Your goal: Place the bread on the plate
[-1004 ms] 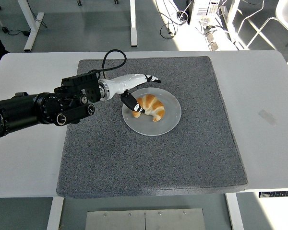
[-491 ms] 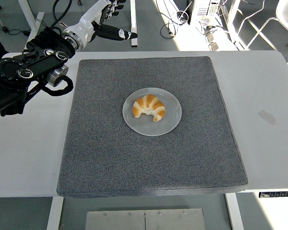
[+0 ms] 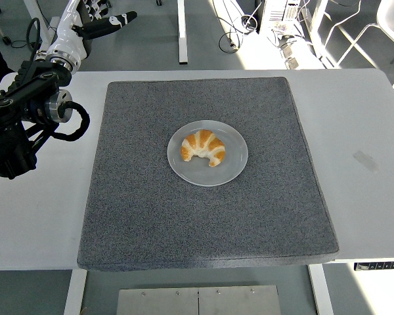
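Bread (image 3: 204, 147) lies on the plate (image 3: 231, 168), left robot hand (image 3: 97, 20) empty.

Left hand (image 3: 92, 20) raised high, fingers (image 3: 115, 21) spread.

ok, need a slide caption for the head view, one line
Croissant resting on the plate at the centre of the grey mat; left hand raised clear, fingers open, at the table's far-left corner.

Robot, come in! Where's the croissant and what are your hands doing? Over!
Left hand raised at the top left corner, open, empty. Right hand out of view. Croissant lying on the plate. Nothing in the way.
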You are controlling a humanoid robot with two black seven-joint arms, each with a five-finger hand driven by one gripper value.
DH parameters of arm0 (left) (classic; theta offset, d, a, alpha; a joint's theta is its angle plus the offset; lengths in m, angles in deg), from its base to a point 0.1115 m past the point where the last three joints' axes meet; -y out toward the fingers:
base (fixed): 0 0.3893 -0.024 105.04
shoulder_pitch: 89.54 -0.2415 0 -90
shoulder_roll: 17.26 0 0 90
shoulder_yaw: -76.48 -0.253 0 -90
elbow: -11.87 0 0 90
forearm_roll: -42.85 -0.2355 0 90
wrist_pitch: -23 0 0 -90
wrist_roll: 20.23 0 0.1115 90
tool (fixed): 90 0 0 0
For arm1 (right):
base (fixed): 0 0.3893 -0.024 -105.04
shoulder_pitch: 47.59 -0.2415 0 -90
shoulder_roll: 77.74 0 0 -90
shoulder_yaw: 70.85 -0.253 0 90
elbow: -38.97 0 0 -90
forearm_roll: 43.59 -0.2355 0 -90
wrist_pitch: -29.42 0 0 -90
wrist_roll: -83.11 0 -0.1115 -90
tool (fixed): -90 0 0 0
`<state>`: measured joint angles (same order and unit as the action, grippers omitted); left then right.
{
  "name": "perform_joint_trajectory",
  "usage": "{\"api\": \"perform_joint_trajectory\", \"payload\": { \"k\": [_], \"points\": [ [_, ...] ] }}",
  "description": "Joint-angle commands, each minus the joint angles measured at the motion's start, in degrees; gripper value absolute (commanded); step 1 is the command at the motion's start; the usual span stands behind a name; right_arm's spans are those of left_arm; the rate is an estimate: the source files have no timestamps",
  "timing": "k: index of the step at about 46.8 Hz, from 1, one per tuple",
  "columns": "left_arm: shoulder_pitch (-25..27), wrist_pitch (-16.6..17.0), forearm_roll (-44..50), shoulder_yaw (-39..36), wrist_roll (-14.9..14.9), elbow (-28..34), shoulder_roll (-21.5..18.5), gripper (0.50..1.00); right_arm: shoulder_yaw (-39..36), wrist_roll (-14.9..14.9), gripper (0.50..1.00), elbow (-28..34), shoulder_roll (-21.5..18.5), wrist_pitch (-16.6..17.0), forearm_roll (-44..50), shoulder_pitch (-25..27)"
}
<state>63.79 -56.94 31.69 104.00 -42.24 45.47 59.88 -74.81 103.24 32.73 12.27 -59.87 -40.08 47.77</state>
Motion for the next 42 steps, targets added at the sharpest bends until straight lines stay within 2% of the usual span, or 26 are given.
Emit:
{"api": "perform_joint_trajectory", "payload": {
  "k": [1,6,12,22,35,42],
  "points": [
    [-0.2,-1.4,0.2,2.0,-0.4,-2.4,0.2,0.972,0.0,0.0,1.0,0.0,0.0,0.0,0.0,0.0],
    [-0.6,-4.5,2.4,6.2,-0.4,-5.4,0.4,0.972,0.0,0.0,1.0,0.0,0.0,0.0,0.0,0.0],
    [-0.8,-6.6,6.3,8.4,-0.5,-6.6,0.6,0.972,0.0,0.0,1.0,0.0,0.0,0.0,0.0,0.0],
    [-2.5,-7.5,11.2,11.3,-2.3,-6.6,1.1,0.972,0.0,0.0,1.0,0.0,0.0,0.0,0.0,0.0],
    [-2.8,-7.9,12.0,14.6,-3.0,-9.7,5.9,0.972,0.0,0.0,1.0,0.0,0.0,0.0,0.0,0.0],
    [-2.9,-7.9,12.0,14.6,-3.5,-9.9,6.1,0.972,0.0,0.0,1.0,0.0,0.0,0.0,0.0,0.0]
  ]
}}
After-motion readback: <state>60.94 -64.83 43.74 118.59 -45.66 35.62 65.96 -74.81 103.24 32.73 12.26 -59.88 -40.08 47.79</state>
